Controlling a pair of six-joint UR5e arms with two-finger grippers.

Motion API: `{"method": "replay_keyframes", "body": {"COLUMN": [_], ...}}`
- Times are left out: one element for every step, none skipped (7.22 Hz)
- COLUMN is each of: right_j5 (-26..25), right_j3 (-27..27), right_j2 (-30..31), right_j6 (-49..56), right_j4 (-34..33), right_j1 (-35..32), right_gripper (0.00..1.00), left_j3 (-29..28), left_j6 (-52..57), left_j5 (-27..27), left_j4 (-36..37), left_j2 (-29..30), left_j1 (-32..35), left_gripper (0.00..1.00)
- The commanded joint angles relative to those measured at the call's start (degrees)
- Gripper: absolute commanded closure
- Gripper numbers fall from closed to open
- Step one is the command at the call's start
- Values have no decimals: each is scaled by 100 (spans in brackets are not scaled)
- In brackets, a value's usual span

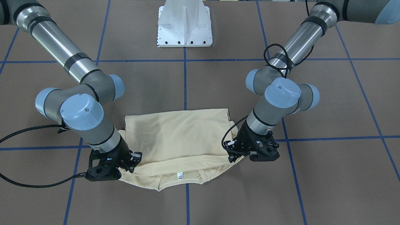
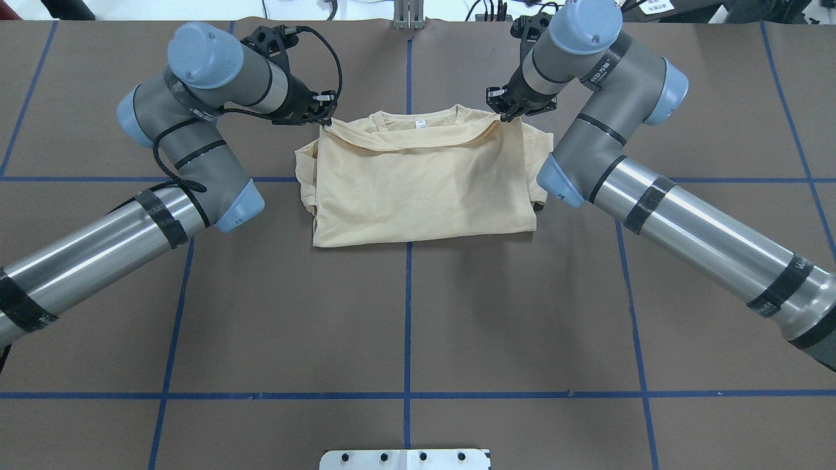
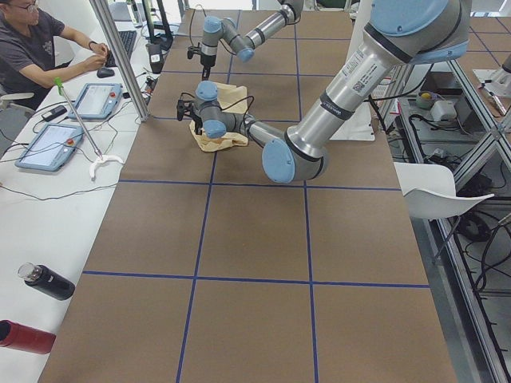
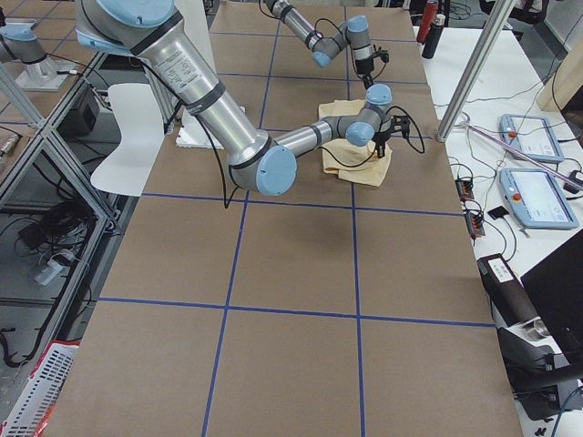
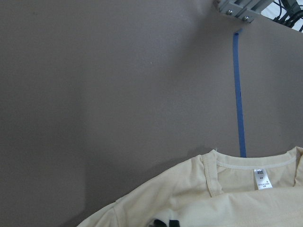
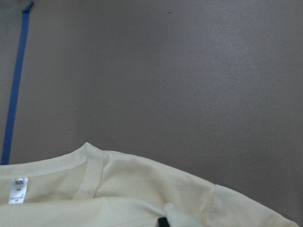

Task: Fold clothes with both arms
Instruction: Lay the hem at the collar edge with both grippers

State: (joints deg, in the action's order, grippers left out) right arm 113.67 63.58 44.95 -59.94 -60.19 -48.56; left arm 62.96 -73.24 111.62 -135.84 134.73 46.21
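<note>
The pale cream T-shirt (image 2: 418, 183) lies folded across the table's far middle, plain side up, its collar and white neck label (image 2: 420, 123) at the far edge. My left gripper (image 2: 324, 117) is shut on the upper layer's hem at the shirt's left corner. My right gripper (image 2: 503, 114) is shut on the same hem at the right corner. The held hem sags between them over the collar (image 1: 179, 176). In the front-facing view the left gripper (image 1: 232, 157) is on the right and the right gripper (image 1: 132, 167) on the left. The print is hidden.
The white pedestal base (image 1: 185, 25) stands at the robot's side of the brown table, which has blue tape lines (image 2: 408, 313). In the left side view a person (image 3: 36, 44) sits at a desk with tablets (image 3: 49, 145), and bottles (image 3: 44, 281) lie nearby.
</note>
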Motion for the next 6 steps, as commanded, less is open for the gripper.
{"method": "replay_keyframes", "body": {"right_j5": [-125, -152, -178, -196, -205, -205], "right_j3": [-74, -196, -232, -258, -259, -259], "right_j2": [57, 57, 57, 57, 57, 57], "right_j6": [0, 0, 0, 0, 0, 0], "right_j4": [7, 7, 7, 7, 7, 7], "right_j1": [22, 22, 22, 22, 22, 14], "right_gripper": [100, 100, 100, 100, 100, 100], "left_j3": [-231, -284, -319, -363, -363, -363], "left_j6": [3, 3, 11, 29, 29, 38], "left_j5": [-191, -289, -298, -298, -298, -298], "left_j4": [-4, -4, -4, 4, 5, 5], "left_j2": [27, 27, 27, 18, 9, 9], "left_j1": [-59, -111, -112, -112, -112, -112], "left_gripper": [100, 100, 100, 100, 100, 100]}}
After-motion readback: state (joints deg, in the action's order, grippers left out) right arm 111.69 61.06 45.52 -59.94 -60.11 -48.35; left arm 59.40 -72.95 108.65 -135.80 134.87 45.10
